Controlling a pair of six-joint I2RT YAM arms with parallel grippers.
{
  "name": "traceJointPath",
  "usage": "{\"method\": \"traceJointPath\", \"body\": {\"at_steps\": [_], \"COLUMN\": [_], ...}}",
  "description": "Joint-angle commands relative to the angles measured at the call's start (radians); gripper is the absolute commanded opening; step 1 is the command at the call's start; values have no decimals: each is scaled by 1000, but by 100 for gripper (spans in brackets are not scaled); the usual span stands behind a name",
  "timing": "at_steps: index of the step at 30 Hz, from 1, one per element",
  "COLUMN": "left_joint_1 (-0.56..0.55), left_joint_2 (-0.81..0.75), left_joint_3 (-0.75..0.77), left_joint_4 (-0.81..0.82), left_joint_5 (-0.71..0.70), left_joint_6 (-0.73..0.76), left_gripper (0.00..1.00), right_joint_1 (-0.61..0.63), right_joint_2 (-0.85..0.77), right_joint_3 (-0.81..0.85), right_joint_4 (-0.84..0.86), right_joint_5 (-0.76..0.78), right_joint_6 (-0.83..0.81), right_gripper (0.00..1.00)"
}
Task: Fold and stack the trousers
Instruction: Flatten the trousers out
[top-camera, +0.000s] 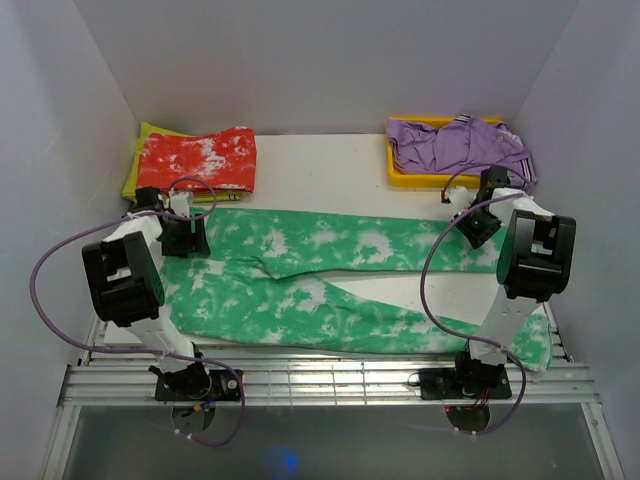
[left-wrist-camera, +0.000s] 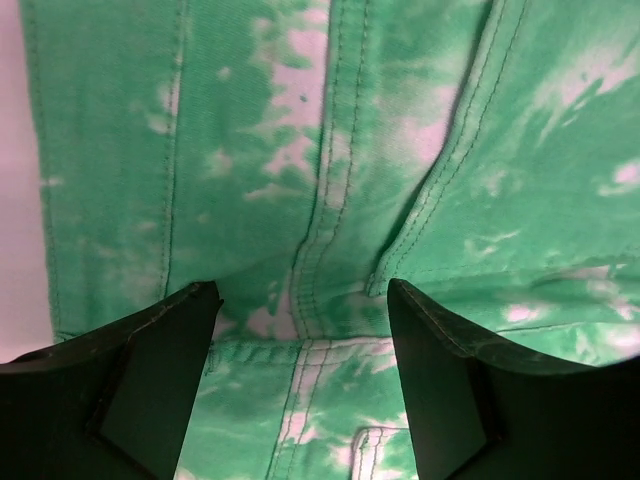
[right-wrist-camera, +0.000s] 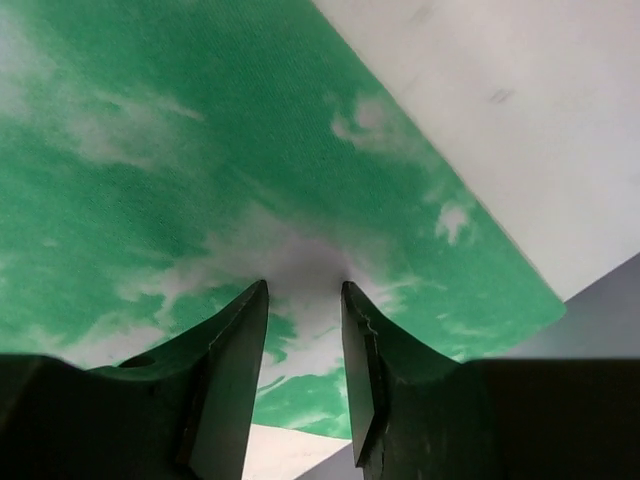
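trousers (top-camera: 330, 275) lie spread out, unfolded, across the desk (top-camera: 320, 170), so they are not folded or stacked yet; left end effector (top-camera: 186, 238) gapes wide over the waistband, right end effector (top-camera: 478, 228) is narrowed at the far leg's hem, cannot tell if pinching.

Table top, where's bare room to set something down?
Bare table shows at the far edge, between the red-and-white garment and the yellow tray, plus a narrow wedge between the legs of the trousers, toward the right. Elsewhere cloth crowds it.
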Motion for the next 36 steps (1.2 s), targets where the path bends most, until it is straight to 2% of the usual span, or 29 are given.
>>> {"method": "traceJointPath", "body": {"at_steps": [1,5,9,12,14,15,17,18,22,25,29,36], "left_joint_1": [88,104,104,104,104,104,106,106,104,102,99,99], "left_joint_2": [129,164,111,-7,-111,-142,-202,-216,-262,-281,-279,-253], "left_joint_3": [54,121,111,70,51,43,42,43,27,16,-4,-35], "left_joint_4": [52,49,-3,-48,-75,-86,-134,-151,-232,-261,-290,-292], "left_joint_5": [-84,-83,-21,34,68,78,106,117,198,261,276,212], "left_joint_6": [18,23,47,77,130,149,205,219,291,327,362,413], "left_gripper": [81,81,84,86,88,89,89,89,90,91,92,93], "right_joint_1": [41,82,108,102,97,93,82,70,16,-65,-166,-229], "right_joint_2": [135,139,61,-43,-144,-179,-273,-301,-396,-445,-473,-387], "right_joint_3": [68,154,206,246,240,229,174,151,7,-116,-238,-294], "right_joint_4": [211,198,115,0,-158,-219,-381,-435,-598,-593,-493,-402], "right_joint_5": [20,-24,-107,-187,-248,-262,-259,-249,-128,-57,17,72], "right_joint_6": [58,98,135,98,8,-116,-236,-347,-506,-609,-738,-798], "right_gripper": [42,50,74,77,77,75,75,75,75,77,79,77]}}
